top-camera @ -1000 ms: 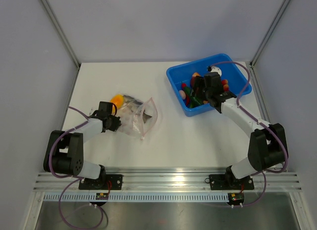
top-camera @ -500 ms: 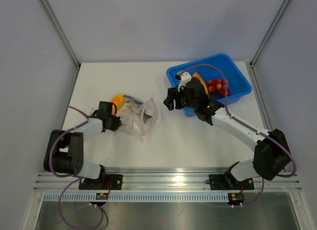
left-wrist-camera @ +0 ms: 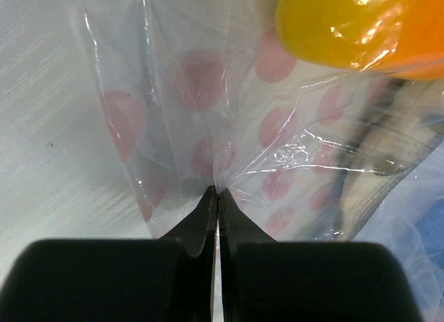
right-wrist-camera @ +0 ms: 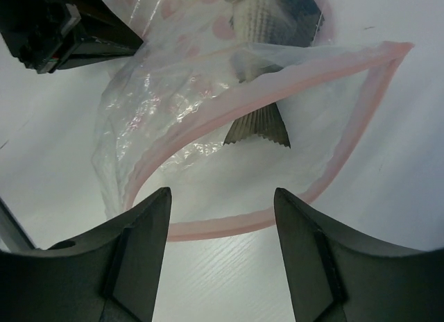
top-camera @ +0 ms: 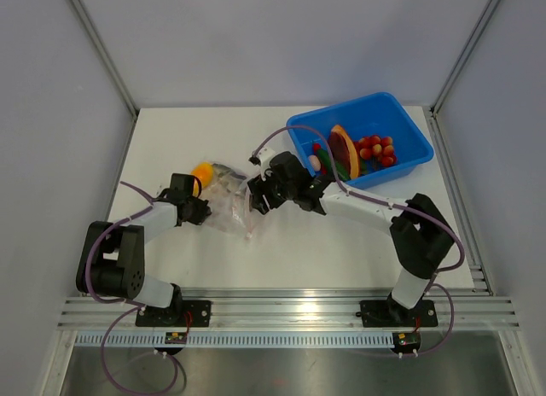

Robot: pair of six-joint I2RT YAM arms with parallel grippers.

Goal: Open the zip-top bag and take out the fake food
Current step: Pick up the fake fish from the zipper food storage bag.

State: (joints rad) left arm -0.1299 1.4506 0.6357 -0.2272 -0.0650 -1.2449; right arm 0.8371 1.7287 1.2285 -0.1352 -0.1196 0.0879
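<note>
Just left of centre on the white table lies the zip-top bag, clear and crinkled, printed with pink dots. Its pink zip strip is parted, so the mouth gapes toward the right arm. The left gripper has its jaws pressed together on a fold of the bag's plastic at the closed end. The left wrist view shows the two dark fingertips meeting with the film caught between them. A yellow fruit sits inside the bag at its far left corner, against the plastic just beyond the pinch. A grey fish also lies inside, its tail showing through the open mouth. The right gripper hovers at the mouth of the bag with its jaws spread and nothing between them. In its wrist view both fingers frame the opening, near the strip's lower edge; whether they touch it I cannot tell. Well apart, at the far right of the table, stands the blue bin, holding red tomatoes, an orange-brown wedge and other toy pieces
</note>
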